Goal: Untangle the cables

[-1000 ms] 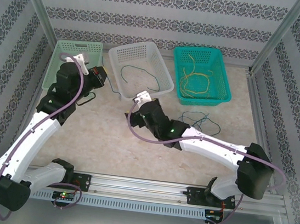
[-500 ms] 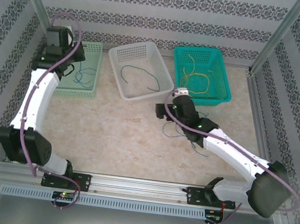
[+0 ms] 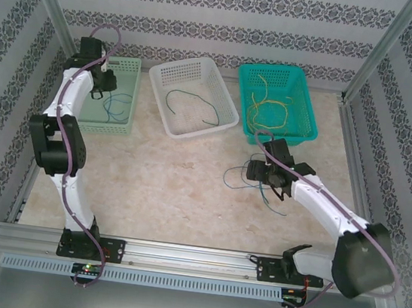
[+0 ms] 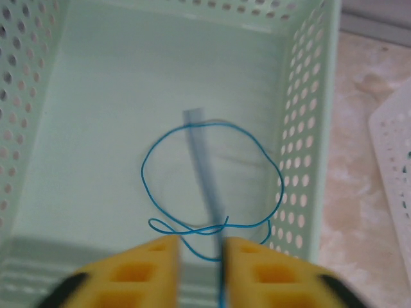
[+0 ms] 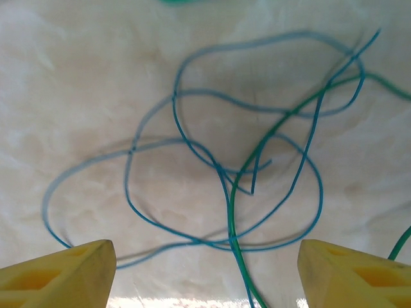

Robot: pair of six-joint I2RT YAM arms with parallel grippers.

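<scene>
A tangle of blue cables (image 5: 129,196) crossed by one green cable (image 5: 231,212) lies on the table right of centre (image 3: 239,178). My right gripper (image 3: 258,174) hovers low over it, open, its yellow fingers (image 5: 356,276) wide apart on either side of the strands, holding nothing. My left gripper (image 3: 99,88) hangs over the pale green basket (image 3: 118,129). Its jaws stand a little apart (image 4: 200,256). A blurred blue strand runs down past the right finger into the basket (image 4: 308,96), where a looped blue cable (image 4: 192,230) lies.
A white basket (image 3: 228,113) at the back middle holds a thin blue and green strand. The teal basket (image 3: 309,130) to its right holds yellow cables (image 3: 272,110). Patterned walls and metal posts close in the sides. A rail runs along the near edge.
The left arm came down over the pale green basket and its jaws parted, with a blue cable now lying inside. The right arm moved right, onto the tangle.
</scene>
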